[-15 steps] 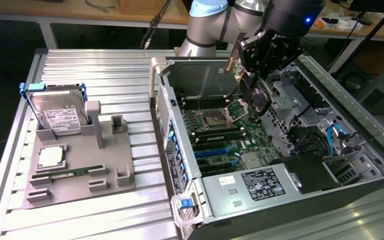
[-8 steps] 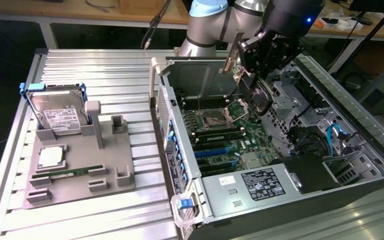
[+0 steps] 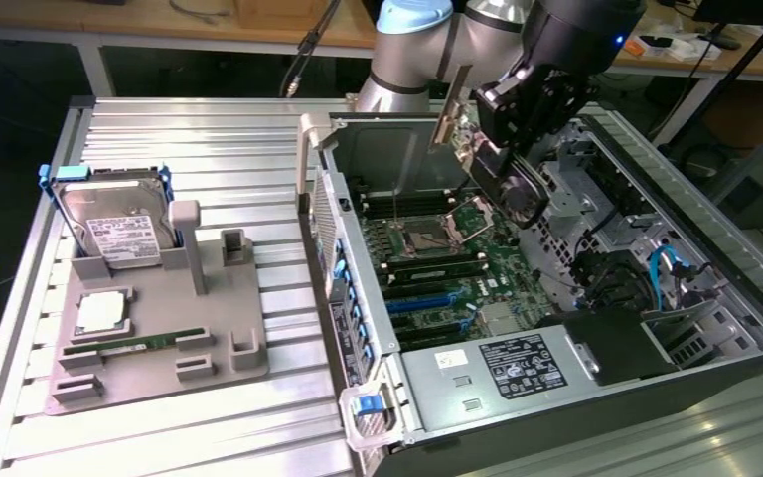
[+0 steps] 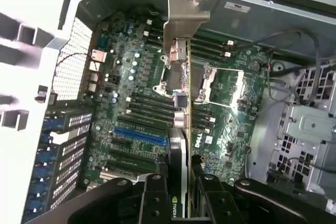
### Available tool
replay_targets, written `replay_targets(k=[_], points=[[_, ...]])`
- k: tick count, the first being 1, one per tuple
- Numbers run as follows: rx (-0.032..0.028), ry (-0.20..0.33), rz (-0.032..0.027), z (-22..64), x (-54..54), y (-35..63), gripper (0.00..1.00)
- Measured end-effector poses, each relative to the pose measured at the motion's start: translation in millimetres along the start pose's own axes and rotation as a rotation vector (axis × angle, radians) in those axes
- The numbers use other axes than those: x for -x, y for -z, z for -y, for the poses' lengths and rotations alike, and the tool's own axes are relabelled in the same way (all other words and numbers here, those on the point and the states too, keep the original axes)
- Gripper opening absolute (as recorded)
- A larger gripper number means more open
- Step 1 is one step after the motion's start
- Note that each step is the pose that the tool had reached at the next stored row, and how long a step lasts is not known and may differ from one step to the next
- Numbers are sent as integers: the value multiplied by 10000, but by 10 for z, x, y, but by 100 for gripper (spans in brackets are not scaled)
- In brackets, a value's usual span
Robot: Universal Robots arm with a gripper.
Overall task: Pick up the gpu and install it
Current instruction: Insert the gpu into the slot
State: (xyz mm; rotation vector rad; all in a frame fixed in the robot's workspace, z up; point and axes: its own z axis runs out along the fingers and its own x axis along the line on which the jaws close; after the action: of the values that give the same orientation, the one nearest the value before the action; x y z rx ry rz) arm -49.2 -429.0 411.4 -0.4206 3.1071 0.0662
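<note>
— Gripper (image 4: 181, 195) fingers (image 4: 157, 190) sit closest to the wrist lens. State?
— Set narrow and clamped on the gpu (image 4: 179, 103), one finger on each side. The card is seen edge-on, with its silver bracket (image 4: 185, 17) at the far end.
— Position in the exterior view?
— Upper right of the frame. The gripper holds the card over the open computer case (image 3: 335, 214), above the motherboard (image 4: 126, 82) and roughly over the processor socket (image 3: 435, 234).
— Seated?
— No. In my judgement it hangs clear of the board. The blue expansion slot (image 4: 139, 136) is bare, and no contact is evident.
— Is the card lined up with a slot?
— Cannot tell from these views.
— Other items?
— A grey holder tray (image 3: 156, 348) occupies the left half of the exterior frame. The hard drive (image 3: 116, 231) stands upright at the tray's upper left, and the memory stick (image 3: 132, 344) lies lower down. Both are well apart from the gripper.
— Progress?
— Pick-up is complete and the card has been brought to the case. Insertion is outstanding, which I judge to be roughly half the task.
</note>
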Motion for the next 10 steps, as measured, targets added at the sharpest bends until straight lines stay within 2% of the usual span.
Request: replay_targets(k=[3,4,10], points=[[7,621,-25,0,0,-1,27],[12,1087,-44,0,0,-1,27],[25,2286,-93,0,0,-3,27]])
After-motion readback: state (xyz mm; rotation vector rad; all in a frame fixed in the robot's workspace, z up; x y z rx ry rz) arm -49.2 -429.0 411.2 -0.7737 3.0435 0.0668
